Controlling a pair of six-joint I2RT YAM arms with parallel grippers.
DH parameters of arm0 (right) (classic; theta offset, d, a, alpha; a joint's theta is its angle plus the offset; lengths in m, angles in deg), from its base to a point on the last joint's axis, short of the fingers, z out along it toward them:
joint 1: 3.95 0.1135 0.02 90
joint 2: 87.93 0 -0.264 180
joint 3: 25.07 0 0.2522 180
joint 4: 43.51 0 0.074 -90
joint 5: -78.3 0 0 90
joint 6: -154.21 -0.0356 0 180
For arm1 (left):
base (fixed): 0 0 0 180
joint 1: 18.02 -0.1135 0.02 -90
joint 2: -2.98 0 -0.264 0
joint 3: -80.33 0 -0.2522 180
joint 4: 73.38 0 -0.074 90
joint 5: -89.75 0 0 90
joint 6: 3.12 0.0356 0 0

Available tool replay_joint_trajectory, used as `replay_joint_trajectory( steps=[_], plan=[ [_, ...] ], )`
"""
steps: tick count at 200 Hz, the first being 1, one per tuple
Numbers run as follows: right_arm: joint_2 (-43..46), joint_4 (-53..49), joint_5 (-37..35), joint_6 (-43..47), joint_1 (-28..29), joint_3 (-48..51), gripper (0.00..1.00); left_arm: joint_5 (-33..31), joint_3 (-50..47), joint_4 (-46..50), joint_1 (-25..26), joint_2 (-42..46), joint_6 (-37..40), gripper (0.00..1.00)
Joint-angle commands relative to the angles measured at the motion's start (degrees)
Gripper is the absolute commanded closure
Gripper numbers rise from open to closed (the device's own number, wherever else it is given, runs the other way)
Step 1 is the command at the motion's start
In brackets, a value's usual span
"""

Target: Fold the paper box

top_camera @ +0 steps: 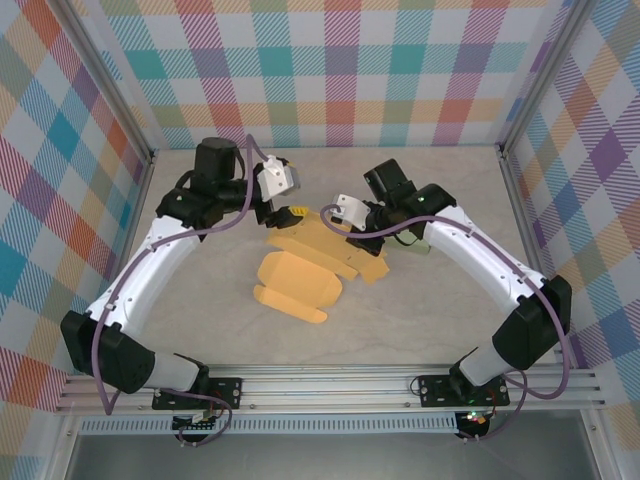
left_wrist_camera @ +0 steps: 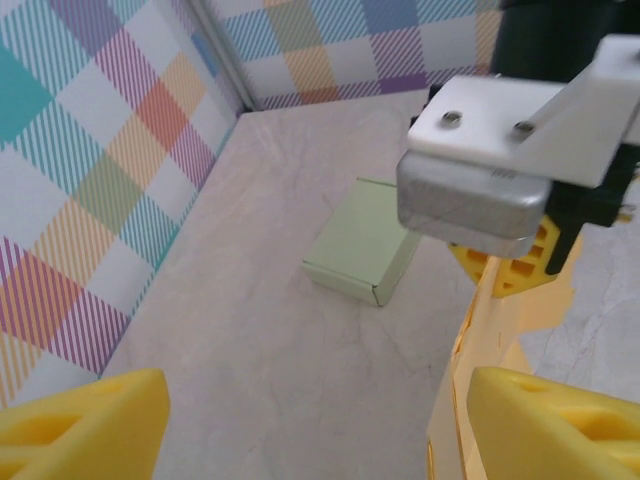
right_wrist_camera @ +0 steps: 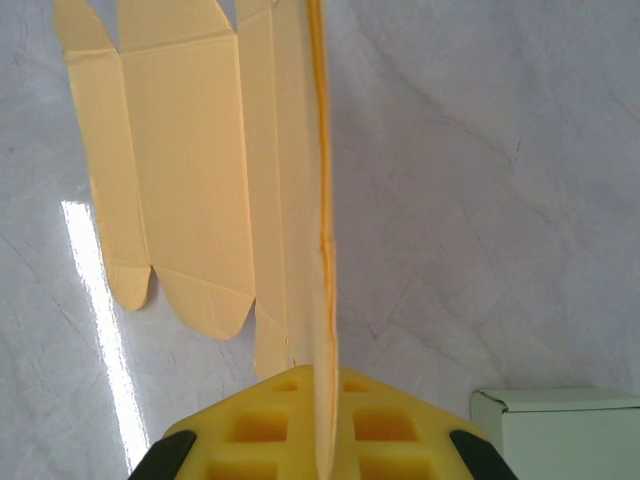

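The box (top_camera: 300,278) lies mid-frame, largely flat, one panel edge pinched tight in the right gripper (right_wrist_camera: 325,440), the left gripper (left_wrist_camera: 315,425) wide open and apparently empty; with so thin a pinch, a hard pull could tear it or slip it free.

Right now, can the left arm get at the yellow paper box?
Probably yes. The left gripper is open beside the paper box, whose raised edge the right gripper pinches; nothing stands between them.

A green carton (left_wrist_camera: 362,240) lies on the counter (left_wrist_camera: 260,350); left of it, the right hand (left_wrist_camera: 512,268) grips the flat yellow paper box (left_wrist_camera: 500,325).
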Motion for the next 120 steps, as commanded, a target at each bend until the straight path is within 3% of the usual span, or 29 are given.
replay_joint_trajectory(
  steps=[1,65,120],
  plan=[
    [-0.3,-2.0,2.8,1.4,0.3,-2.6,1.00,3.8,1.4,7.8,-0.5,-1.4,5.3,0.24],
    [-3.2,-5.7,4.7,1.4,0.5,-6.3,1.00,4.9,2.7,9.7,0.5,-3.8,5.5,0.30],
    [-5.7,-7.2,4.5,1.6,0.8,-8.9,1.00,5.3,3.7,11.7,0.9,-6.0,6.2,0.50]
  ],
)
